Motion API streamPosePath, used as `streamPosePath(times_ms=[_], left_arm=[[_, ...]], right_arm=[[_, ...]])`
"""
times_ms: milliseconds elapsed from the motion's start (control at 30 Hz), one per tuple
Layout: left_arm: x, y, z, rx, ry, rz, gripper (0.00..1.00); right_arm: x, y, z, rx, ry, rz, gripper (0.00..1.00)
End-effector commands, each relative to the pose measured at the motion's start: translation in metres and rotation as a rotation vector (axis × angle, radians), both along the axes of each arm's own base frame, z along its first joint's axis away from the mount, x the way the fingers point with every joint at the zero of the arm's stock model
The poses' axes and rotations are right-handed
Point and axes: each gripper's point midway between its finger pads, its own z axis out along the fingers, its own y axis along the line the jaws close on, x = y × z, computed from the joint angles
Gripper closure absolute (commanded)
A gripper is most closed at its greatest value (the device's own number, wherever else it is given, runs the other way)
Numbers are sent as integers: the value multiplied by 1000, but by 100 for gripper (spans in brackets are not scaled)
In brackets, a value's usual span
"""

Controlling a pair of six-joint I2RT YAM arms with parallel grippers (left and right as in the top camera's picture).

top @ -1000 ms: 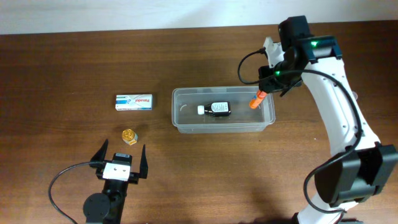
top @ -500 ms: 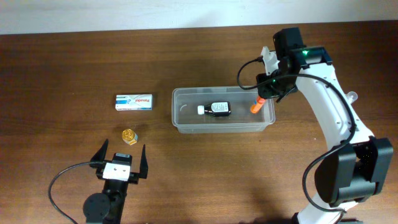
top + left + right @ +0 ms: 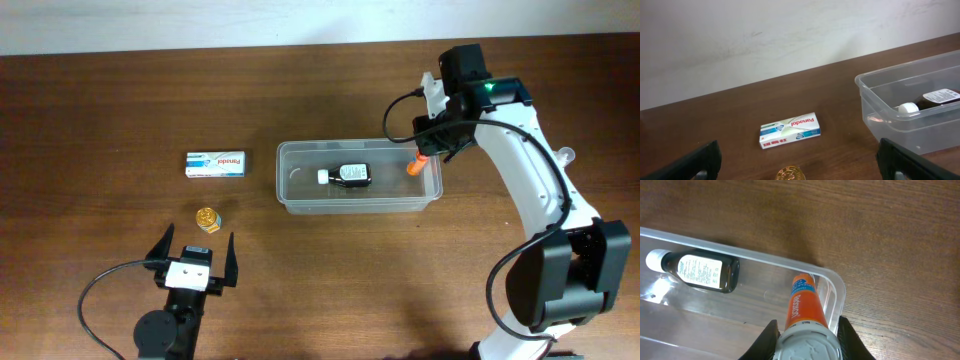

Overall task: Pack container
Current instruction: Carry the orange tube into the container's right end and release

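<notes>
Right gripper [image 3: 807, 341] is clamping a narrow grip on the grey cap end of an orange tube [image 3: 801, 302], its two fingers pressing the cap from either side. The tube is hanging downward from the gripper, and its far end is pointing into a corner of the container [image 3: 355, 206], just inside the rim as the wrist view shows it. The container is lying directly beneath this gripper and stretching away to one side of it, resting flat on the tabletop [image 3: 120, 100]. A dark bottle [image 3: 350, 175] with a white cap and a pale label is lying on its side in the container, well apart from the tube.

Left gripper [image 3: 198, 240] is standing wide, holding nothing, well above the tabletop. Ahead of it a white and blue Panadol box [image 3: 216, 163] is lying flat, and a small gold-topped jar [image 3: 207, 217] is sitting just in front of its fingers. The container's near end is showing ahead of it and to its right.

The tabletop is showing dark brown wood grain throughout. A plain white wall [image 3: 790, 30] is bordering its far edge. A black cable [image 3: 95, 290] is looping beside the left arm's base.
</notes>
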Motion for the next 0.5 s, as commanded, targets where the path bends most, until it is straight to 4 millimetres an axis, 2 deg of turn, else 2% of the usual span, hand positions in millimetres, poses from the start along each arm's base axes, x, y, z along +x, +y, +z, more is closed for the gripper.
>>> streamPosePath(times_ms=[0, 300, 367, 467], left_arm=[[-1, -3, -1, 15, -1, -19, 1], [-1, -3, -1, 15, -1, -19, 1], [-1, -3, -1, 15, -1, -19, 1], [-1, -3, -1, 15, -1, -19, 1]], right_arm=[[0, 1, -14, -17, 31, -1, 79], [0, 1, -27, -22, 64, -1, 78], [0, 1, -27, -22, 65, -1, 69], [0, 1, -27, -22, 65, -1, 68]])
